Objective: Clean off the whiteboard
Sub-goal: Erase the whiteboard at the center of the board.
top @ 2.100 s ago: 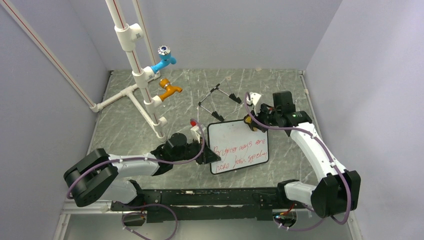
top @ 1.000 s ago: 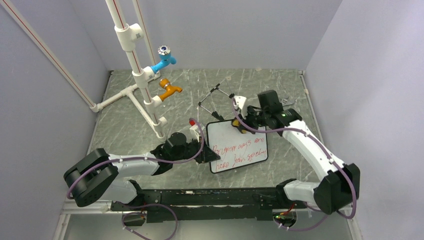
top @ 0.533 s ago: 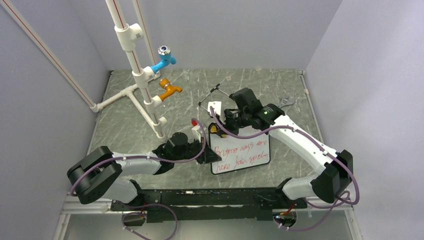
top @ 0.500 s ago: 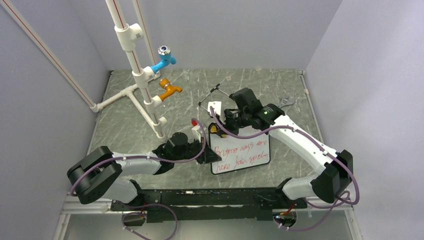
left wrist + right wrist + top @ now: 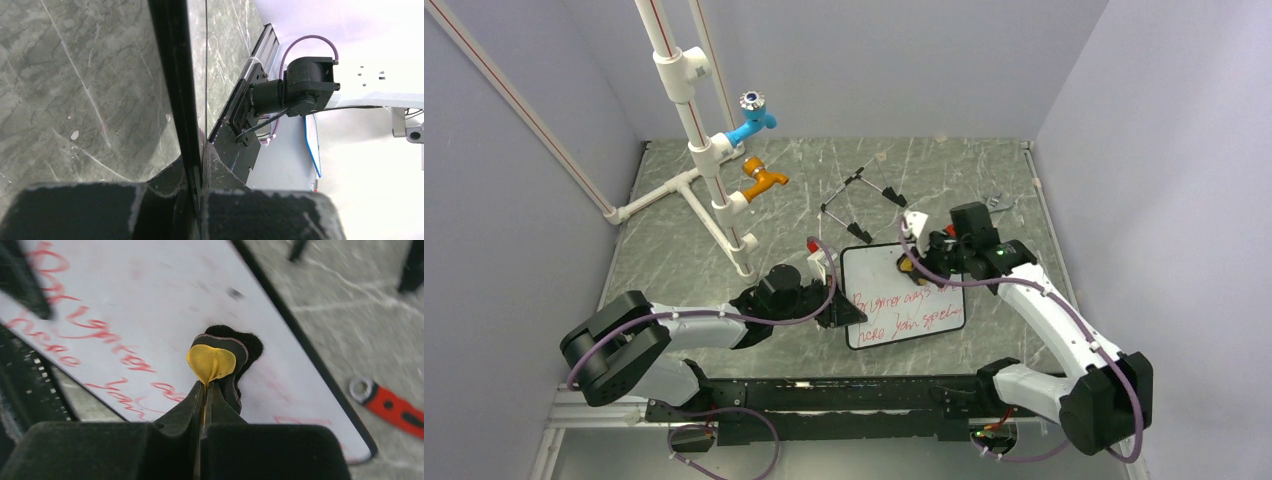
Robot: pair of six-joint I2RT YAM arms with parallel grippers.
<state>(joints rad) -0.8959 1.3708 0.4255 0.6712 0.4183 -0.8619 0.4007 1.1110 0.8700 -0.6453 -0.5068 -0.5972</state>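
Table (image 5: 684,260), grey marble, fills middle of top view. Whiteboard (image 5: 879,268): one, on table at centre frame, long axis left-right, slightly tilted. Red writing (image 5: 904,310): two lines, on board's lower half. Left tool (image 5: 842,312) pinched shut on board's left edge, likely steadying it. Right tool (image 5: 916,262) clamped on eraser (image 5: 212,362): one, yellow-black, pressed on board's upper right. Writing lies just below eraser, toward frame bottom; right arm nearer. Strokes should run along lines. Upper half looks wiped, lower half not yet.

I see the whiteboard (image 5: 874,270) as smooth, glossy white; the table (image 5: 674,265) looks like veined stone; the eraser (image 5: 212,362) pad seems felt, though blurred.
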